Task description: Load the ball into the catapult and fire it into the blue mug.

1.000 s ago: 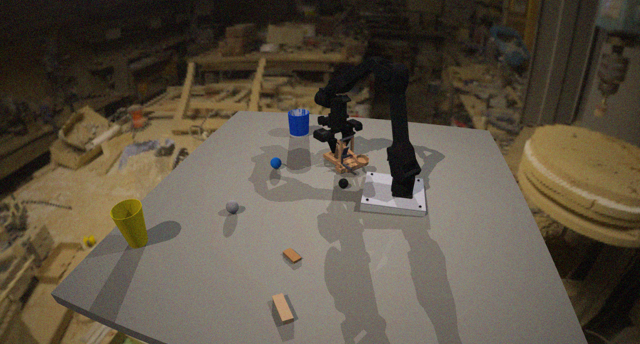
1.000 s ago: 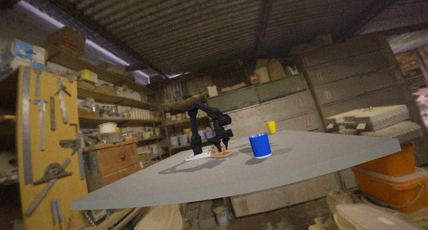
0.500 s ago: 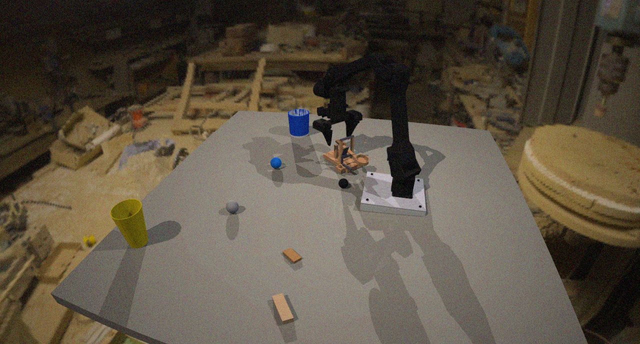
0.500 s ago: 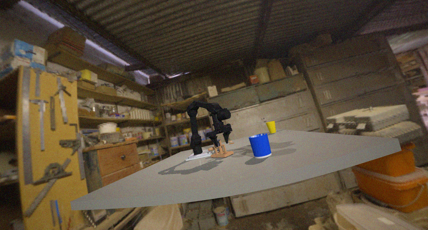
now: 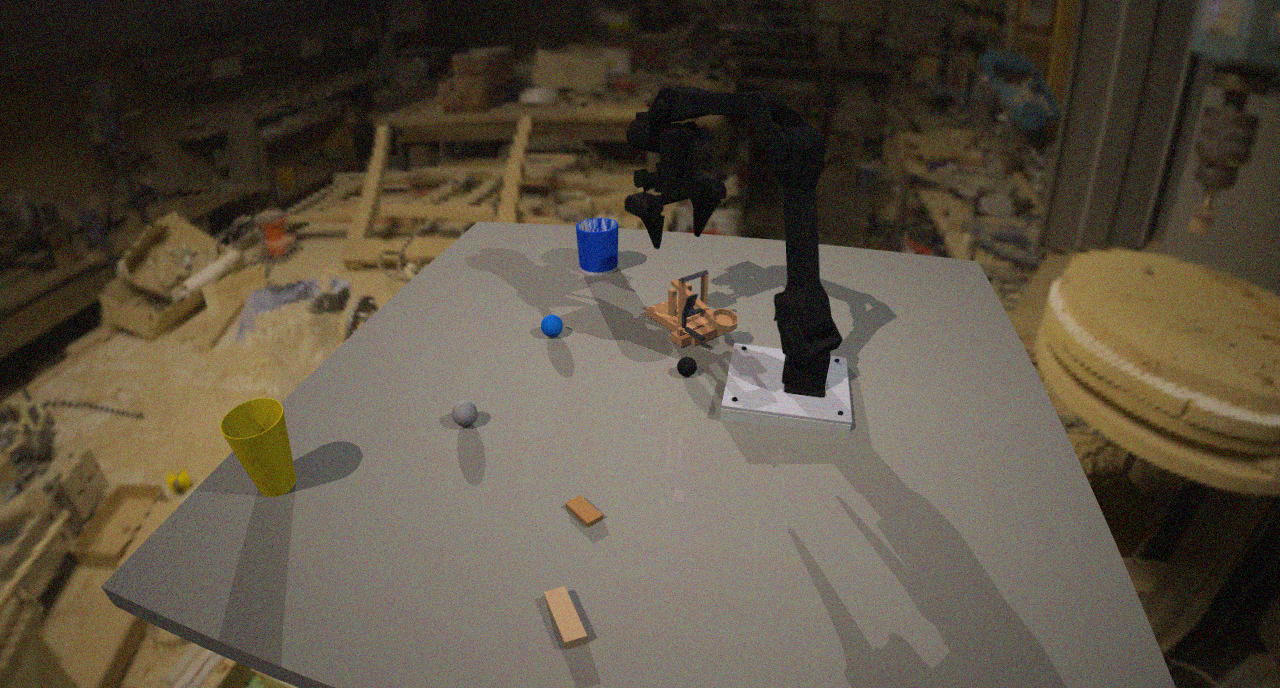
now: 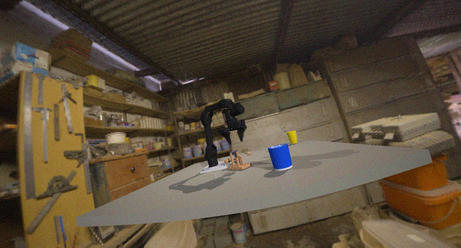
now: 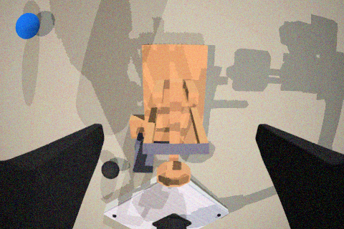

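Observation:
My gripper (image 5: 677, 240) (image 6: 236, 142) (image 7: 182, 133) is open and empty, fingers spread wide, high above the wooden catapult (image 5: 682, 336) (image 6: 239, 167) (image 7: 175, 57). The catapult stands on the table, its round cup (image 5: 725, 319) (image 7: 173, 178) toward the arm's base, with no ball visible in it. The blue mug (image 5: 597, 247) (image 6: 280, 158) stands upright beyond the catapult's far end, outside the wrist view. Three balls lie on the table: a blue ball (image 5: 551, 326) (image 7: 28, 26) left of the catapult, a black ball (image 5: 686, 366) (image 7: 110, 169) close beside it, and a grey ball (image 5: 464, 413) farther off.
A yellow cup (image 5: 259, 447) (image 6: 291, 137) stands near the table's edge. A brown block (image 5: 584, 510) and a paler block (image 5: 565, 614) lie in the foreground of the top view. The arm's white base plate (image 5: 751, 388) (image 7: 204, 204) is close behind the catapult's cup.

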